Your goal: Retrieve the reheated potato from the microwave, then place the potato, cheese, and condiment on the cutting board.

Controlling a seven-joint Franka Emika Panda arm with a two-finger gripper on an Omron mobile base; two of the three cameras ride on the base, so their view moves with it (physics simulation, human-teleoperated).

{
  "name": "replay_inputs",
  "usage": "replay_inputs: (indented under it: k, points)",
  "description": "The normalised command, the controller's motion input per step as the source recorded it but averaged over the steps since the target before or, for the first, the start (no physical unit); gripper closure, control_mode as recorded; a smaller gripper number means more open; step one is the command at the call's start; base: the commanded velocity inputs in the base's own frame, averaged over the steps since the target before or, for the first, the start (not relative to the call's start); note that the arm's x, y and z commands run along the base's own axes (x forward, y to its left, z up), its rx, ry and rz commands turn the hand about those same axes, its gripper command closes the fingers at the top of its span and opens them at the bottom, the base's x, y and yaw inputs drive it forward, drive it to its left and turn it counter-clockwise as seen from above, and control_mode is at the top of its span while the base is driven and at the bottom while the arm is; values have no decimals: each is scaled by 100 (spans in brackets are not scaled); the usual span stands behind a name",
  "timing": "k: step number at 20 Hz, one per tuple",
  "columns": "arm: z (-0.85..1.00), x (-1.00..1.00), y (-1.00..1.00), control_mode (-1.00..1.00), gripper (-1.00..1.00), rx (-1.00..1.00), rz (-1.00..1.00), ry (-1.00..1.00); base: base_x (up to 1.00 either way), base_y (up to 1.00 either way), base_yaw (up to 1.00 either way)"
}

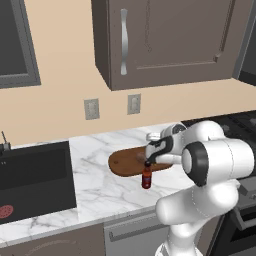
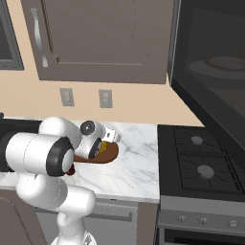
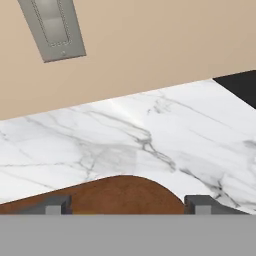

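Observation:
The oval reddish-brown cutting board point(image 1: 127, 164) lies on the marble counter, and its rounded end point(image 3: 120, 195) fills the low part of the hand view. Just off the board's front edge stands the dark red condiment bottle point(image 1: 146, 177), upright on the counter. My gripper point(image 1: 149, 153) hovers over the board, behind the bottle, aimed toward the wall. The two fingertips point(image 3: 57, 205) stand wide apart, open, with nothing between them. A yellow-orange sliver point(image 2: 97, 148) beside my hand looks like the cheese on the board. The microwave point(image 2: 210, 67) hangs above the stove. The potato is hidden.
A dark sink point(image 1: 35, 175) sits at the counter's left and a black stove point(image 2: 201, 162) at its right. Brown wall cabinets point(image 1: 165, 40) hang overhead. Two wall outlets point(image 1: 91, 108) are behind the board. My own elbow point(image 1: 210, 160) bulks over the counter's front right.

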Motion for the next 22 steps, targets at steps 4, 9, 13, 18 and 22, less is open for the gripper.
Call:
replay_inputs:
  k: [4,9,13,18,22]
  points:
    - [2,-23,-3,-100,-100,0,0,-5,0,0,0]
    - [54,-29,0,-100,-100,2,0,-9,0,0,0]
    - [97,-12,0,-100,-100,8,0,-8,0,0,0]
    - [99,0,0,-100,-100,7,0,-2,0,0,0]
    - [88,0,0,-100,-100,9,0,0,0,0,0]
